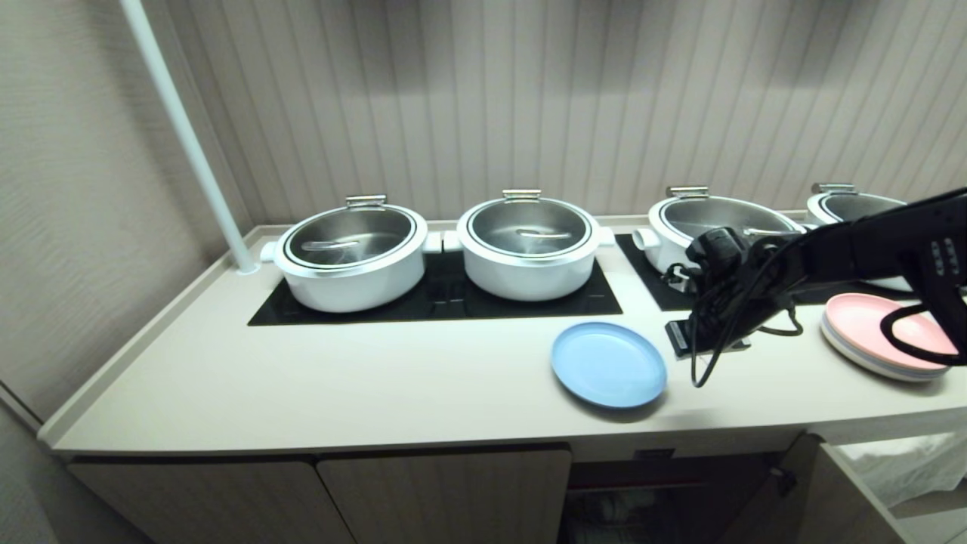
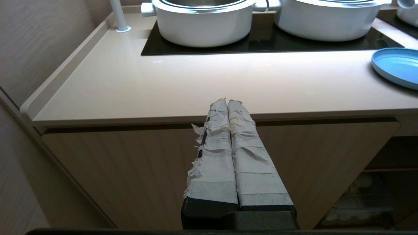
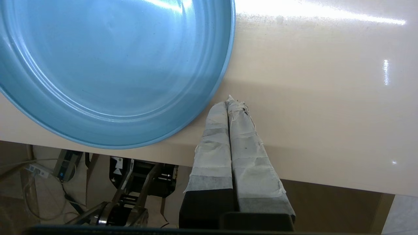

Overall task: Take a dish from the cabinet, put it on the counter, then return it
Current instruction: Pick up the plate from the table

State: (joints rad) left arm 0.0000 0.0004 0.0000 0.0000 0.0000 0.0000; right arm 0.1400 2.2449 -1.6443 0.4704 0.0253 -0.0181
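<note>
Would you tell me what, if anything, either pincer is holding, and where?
Nothing: both the right pincer and left pincer are shut empty; the round light-blue plate lies free.

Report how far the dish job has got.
Done: the light-blue dish lies flat on the counter, near its front edge, out of the cabinet. In hand: nothing; the right gripper is shut and empty beside the dish's rim, apart from it. The left gripper is shut, idle in front of the cabinet door. Left: regrasp the dish and return it to the cabinet.
</note>
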